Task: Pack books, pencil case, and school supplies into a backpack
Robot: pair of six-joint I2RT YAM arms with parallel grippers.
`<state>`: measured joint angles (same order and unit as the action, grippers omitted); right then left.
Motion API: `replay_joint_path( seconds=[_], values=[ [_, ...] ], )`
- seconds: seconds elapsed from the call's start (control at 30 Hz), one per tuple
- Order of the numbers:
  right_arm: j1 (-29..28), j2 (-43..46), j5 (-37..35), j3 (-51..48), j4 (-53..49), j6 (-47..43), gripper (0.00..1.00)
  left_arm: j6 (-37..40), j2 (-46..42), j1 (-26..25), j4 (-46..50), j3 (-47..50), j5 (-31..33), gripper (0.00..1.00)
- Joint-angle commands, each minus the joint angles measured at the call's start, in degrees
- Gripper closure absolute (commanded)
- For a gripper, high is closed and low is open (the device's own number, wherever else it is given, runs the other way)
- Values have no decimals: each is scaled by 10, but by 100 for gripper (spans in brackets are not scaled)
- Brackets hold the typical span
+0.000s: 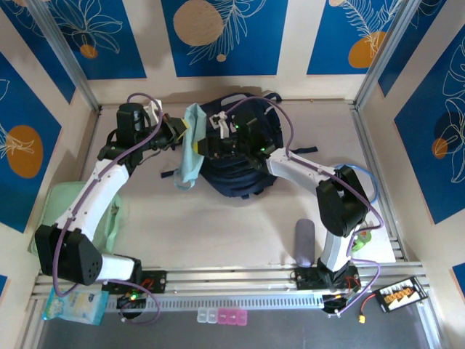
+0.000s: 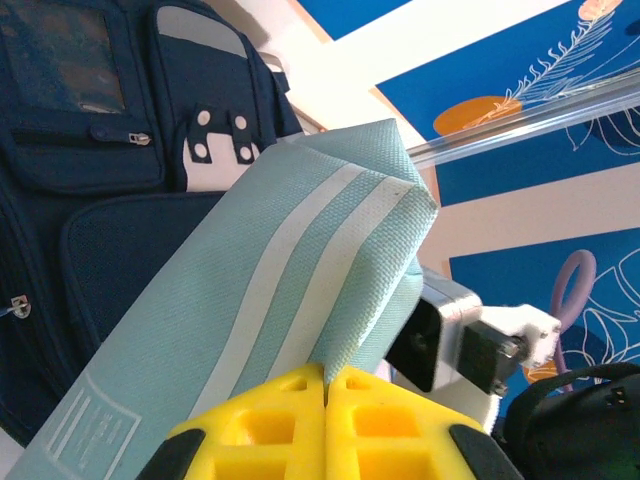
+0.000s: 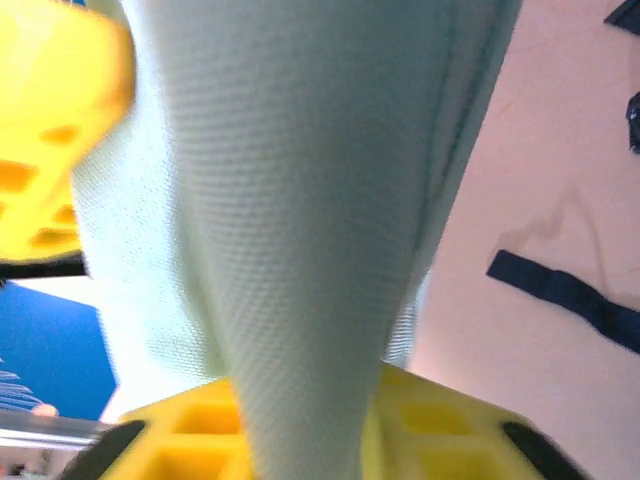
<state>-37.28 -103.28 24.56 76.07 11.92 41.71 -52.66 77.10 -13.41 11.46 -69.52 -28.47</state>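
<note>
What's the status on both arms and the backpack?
Both shut on teal fabric bag by backpack: left gripper, right gripper. Unpacked: pencil case on table.

Backpack (image 1: 240,182) behind pencil case (image 1: 304,244), apart.

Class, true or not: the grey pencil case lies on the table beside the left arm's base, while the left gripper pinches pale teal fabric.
Not quite: the top view shows the grey pencil case beside the right arm's base. The left gripper does pinch pale teal fabric.
</note>
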Motion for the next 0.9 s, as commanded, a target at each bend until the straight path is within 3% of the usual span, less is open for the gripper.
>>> replay_joint_path(
  seconds=[0.0,0.1,0.27,0.4,0.57,0.8,0.87],
  values=[
    [9,32,7,-21,44,15,90,4,-1,-3,-2,-1,3,92],
    [20,61,-15,-45,36,11,95,40,-3,-3,23,-9,25,63],
    [75,145,-39,-108,3,9,95,178,-5,-16,113,-42,105,34],
    [138,229,-90,-145,-69,1,96,266,14,-54,141,-59,152,17],
    [241,300,-141,-154,-207,22,97,392,77,-133,161,-97,235,10],
    [346,355,-166,-191,-293,51,97,593,211,-216,219,-191,225,6],
    [368,360,-157,-199,-304,59,97,650,247,-235,252,-223,251,6]
  ],
)
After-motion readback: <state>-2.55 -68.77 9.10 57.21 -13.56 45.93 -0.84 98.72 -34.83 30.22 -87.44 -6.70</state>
